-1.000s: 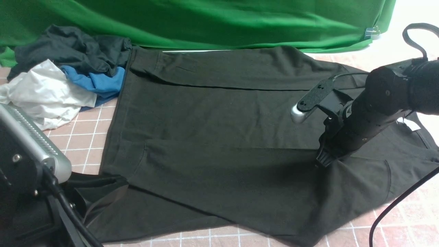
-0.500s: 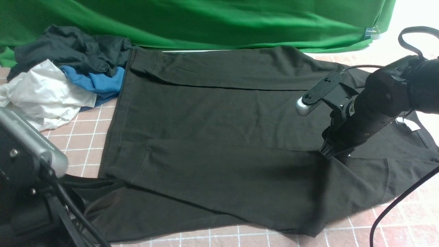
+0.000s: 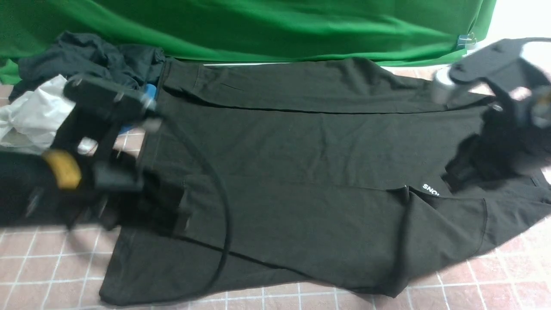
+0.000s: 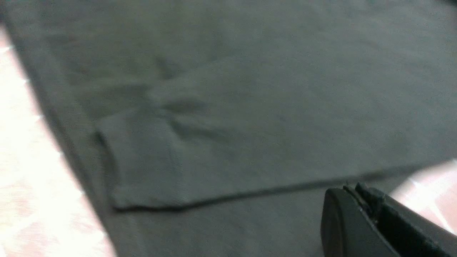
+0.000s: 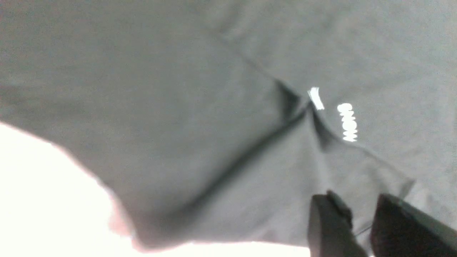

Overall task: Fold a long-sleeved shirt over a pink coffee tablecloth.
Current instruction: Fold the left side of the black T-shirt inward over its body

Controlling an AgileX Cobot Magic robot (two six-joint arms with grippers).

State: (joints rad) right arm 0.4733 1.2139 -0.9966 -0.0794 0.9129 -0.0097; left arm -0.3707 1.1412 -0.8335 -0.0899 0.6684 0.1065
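Observation:
The black long-sleeved shirt (image 3: 292, 163) lies spread on the pink coffee tablecloth (image 3: 51, 267), both sleeves folded in across its body. White "SNO" lettering (image 3: 429, 189) peeks out beside a fold near the chest and also shows in the right wrist view as lettering (image 5: 347, 121). My left gripper (image 3: 178, 213), blurred, hovers over the shirt's left hem end; in its wrist view the left gripper (image 4: 351, 191) is shut with nothing in it, above a folded sleeve cuff (image 4: 142, 160). My right gripper (image 3: 456, 172) is raised over the collar end, and the right gripper (image 5: 360, 207) is open and empty.
A pile of clothes sits at the back left: a dark garment (image 3: 86, 60), a white one (image 3: 30, 116) and a blue one (image 3: 150, 92). The green backdrop (image 3: 258, 26) hangs behind. The left arm's cable (image 3: 221, 215) loops over the shirt.
The left arm swung from the near left corner over the shirt's left end. The right gripper left the fold near the chest and rose to the right, uncovering the lettering.

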